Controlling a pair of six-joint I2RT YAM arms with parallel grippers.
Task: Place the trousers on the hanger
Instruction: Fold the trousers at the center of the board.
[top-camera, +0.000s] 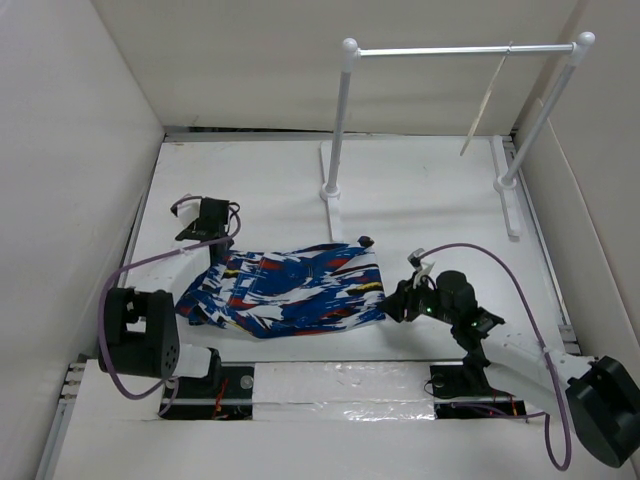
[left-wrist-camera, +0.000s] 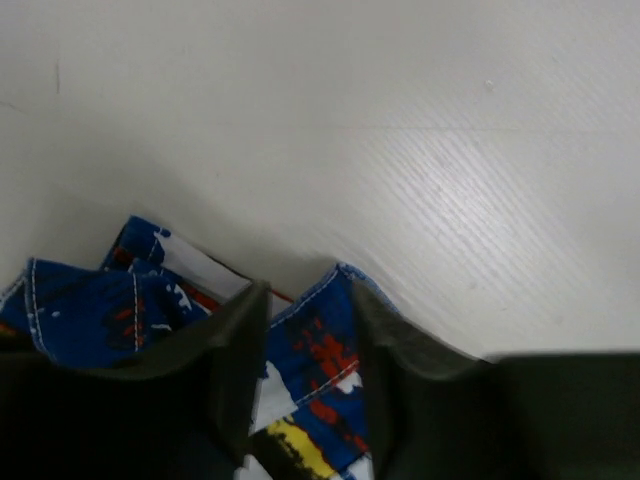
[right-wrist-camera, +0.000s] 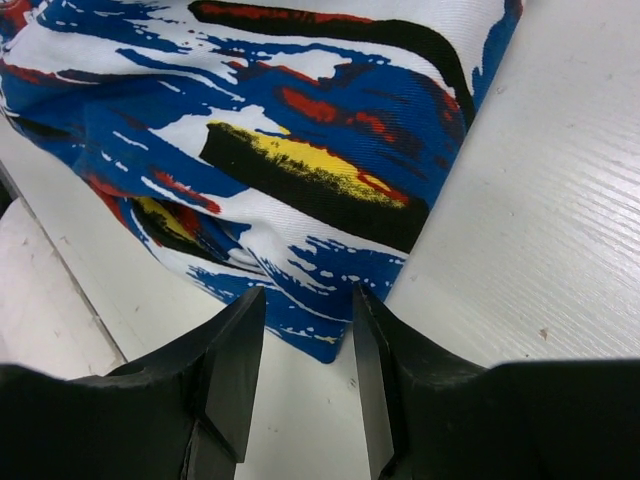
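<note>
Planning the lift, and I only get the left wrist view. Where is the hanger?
Observer: The hanger hangs from the rail at the far right, apart from the trousers.
Operator: And the right gripper?
Observer: It is at the trousers' right end, jaws apart, a fabric corner between the tips.
Operator: How do the trousers lie?
Observer: Flat, stretched from the left gripper across to the right one.

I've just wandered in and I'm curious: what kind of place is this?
Probably a robot test booth, not a home: plain white walls box in the table, two robot arms sit at its near edge, and a rail stand with a hanger stands beyond the trousers.
</note>
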